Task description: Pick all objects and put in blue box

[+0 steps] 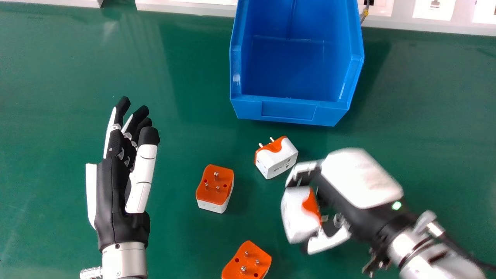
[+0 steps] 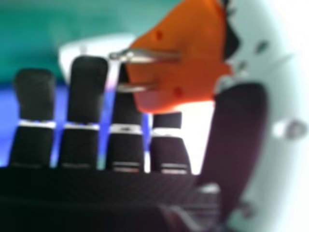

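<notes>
head view: right robot hand [image 1: 354, 182] grips orange-white plug [image 1: 297, 215]; right hand view: its metal pins [image 2: 152, 56], close-up.

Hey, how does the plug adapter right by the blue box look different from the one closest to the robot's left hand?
The box-side adapter lies with its pins sideways, roughly toward the blue box; the hand-side adapter has its pins pointing up. The box-side adapter shows mostly white, the hand-side adapter mostly orange. Two pins show on the box-side adapter, three on the hand-side adapter. Both rest on the green table.
</notes>
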